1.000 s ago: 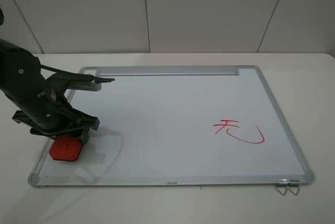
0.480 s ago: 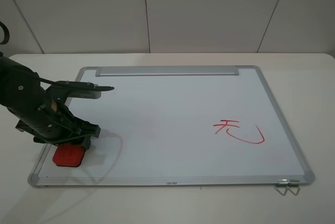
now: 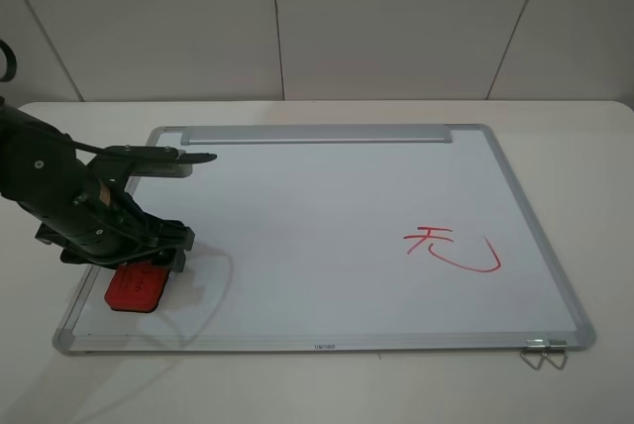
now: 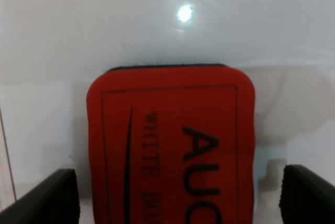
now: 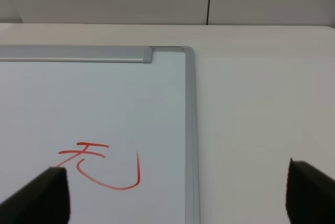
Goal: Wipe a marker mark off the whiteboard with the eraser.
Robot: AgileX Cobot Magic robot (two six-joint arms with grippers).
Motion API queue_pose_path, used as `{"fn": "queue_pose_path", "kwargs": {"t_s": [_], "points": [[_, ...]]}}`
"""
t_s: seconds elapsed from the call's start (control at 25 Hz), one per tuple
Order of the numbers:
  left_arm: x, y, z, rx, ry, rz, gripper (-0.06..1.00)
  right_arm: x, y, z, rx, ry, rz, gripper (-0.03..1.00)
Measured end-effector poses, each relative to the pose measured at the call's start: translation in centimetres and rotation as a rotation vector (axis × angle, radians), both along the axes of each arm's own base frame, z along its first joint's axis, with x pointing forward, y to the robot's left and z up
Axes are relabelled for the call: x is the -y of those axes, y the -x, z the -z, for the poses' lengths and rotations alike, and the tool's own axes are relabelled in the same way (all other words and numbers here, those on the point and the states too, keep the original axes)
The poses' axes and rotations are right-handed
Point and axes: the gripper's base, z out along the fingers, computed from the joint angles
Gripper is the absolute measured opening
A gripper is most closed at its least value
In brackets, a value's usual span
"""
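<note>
The whiteboard is a large white rectangle with a thin silver frame, grey corner caps and a silver tray strip along its far edge; it lies flat on a pale table.

The eraser is a small red block with rounded corners, sitting on the board close to its near left corner, just inside the frame. The left wrist view shows its top at close range: a thin black outline runs round the face, black capital lettering crosses it, only partly in view, and a dark felt edge shows at the block's far side.

The left gripper hangs directly over the eraser. Its jaws are spread, one dark finger on each side of the block with a clear gap between finger and eraser, so it is not pinching the block.

The marker mark is a small red hand-drawn figure on the right half of the board, well apart from the eraser; a curved red stroke runs along its lower right and hooks upward, short of the right frame. It is unsmudged.

In the right wrist view the right gripper has its jaws spread wide, dark fingers at either edge, off the board's near side, facing its right frame.
</note>
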Motion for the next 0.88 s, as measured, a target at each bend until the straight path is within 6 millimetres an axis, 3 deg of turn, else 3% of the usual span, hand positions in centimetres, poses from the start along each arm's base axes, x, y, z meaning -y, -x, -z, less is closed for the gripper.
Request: {"fn": "queue_pose_path", "kwargs": {"t_s": [0.24, 0.48, 0.64, 0.72, 0.88], "points": [[0.7, -1.6, -2.3, 0.034, 0.008, -0.004, 0.77, 0.0, 0.0, 0.0, 0.0, 0.0, 0.0, 0.71], [1.6, -4.2, -7.1, 0.088, 0.013, 0.002, 0.77, 0.0, 0.0, 0.0, 0.0, 0.0, 0.0, 0.71], [1.7, -4.8, -10.0, 0.144, 0.026, 0.005, 0.77, 0.0, 0.0, 0.0, 0.0, 0.0, 0.0, 0.71], [1.0, -4.8, -11.1, 0.169, 0.028, -0.007, 0.77, 0.0, 0.0, 0.0, 0.0, 0.0, 0.0, 0.71], [-2.3, -4.5, -13.1, 0.182, -0.004, -0.068, 0.77, 0.0, 0.0, 0.0, 0.0, 0.0, 0.0, 0.71]]}}
